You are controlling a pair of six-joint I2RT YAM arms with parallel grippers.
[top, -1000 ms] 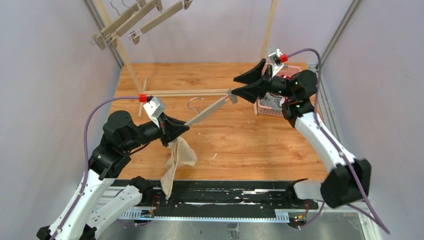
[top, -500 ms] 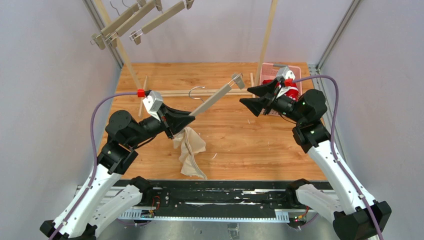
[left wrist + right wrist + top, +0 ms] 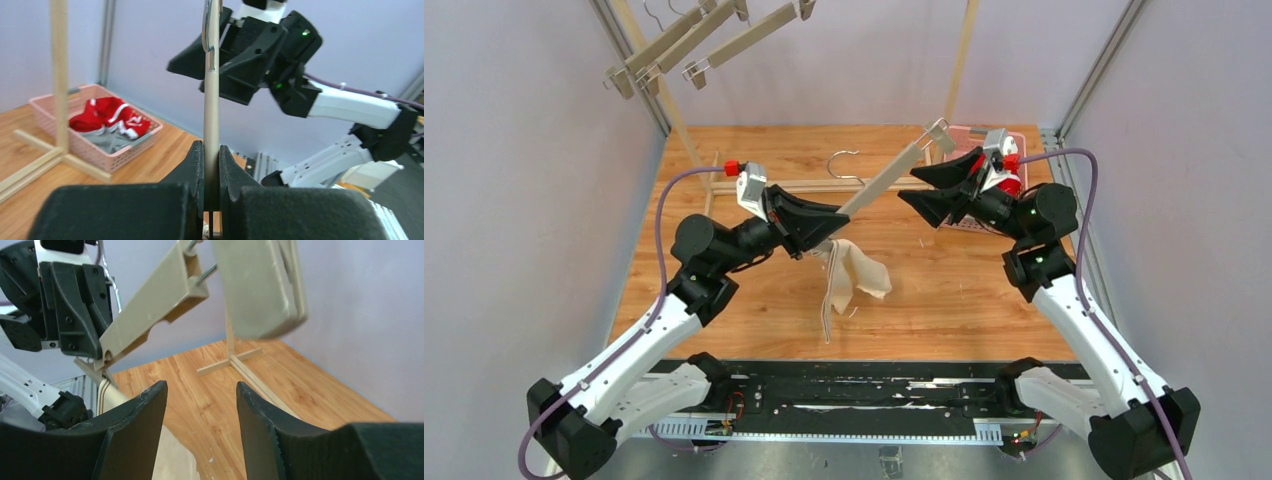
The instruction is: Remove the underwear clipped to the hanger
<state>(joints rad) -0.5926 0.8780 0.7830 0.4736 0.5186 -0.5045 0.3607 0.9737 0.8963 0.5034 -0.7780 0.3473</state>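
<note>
My left gripper (image 3: 829, 222) is shut on the bar of a beige wooden hanger (image 3: 889, 175), which slants up to the right; the wrist view shows the bar pinched between the jaws (image 3: 211, 150). The cream underwear (image 3: 852, 275) dangles from the hanger's lower end beside that gripper. The hanger's upper clip (image 3: 939, 132) holds nothing. My right gripper (image 3: 916, 186) is open just right of the bar below that clip, and the clip (image 3: 260, 285) hangs above its fingertips (image 3: 200, 390). Red underwear (image 3: 107, 117) and grey underwear (image 3: 114, 142) lie in the pink basket (image 3: 85, 150).
Several bare clip hangers (image 3: 694, 40) hang on the rack at the top left. The rack's wooden base rail (image 3: 754, 186) and its right upright (image 3: 959, 60) stand behind the arms. The basket sits at the far right behind my right gripper.
My left arm has carried the hanger and cream underwear right and farther from the table's near edge. The right gripper has drawn back slightly.
</note>
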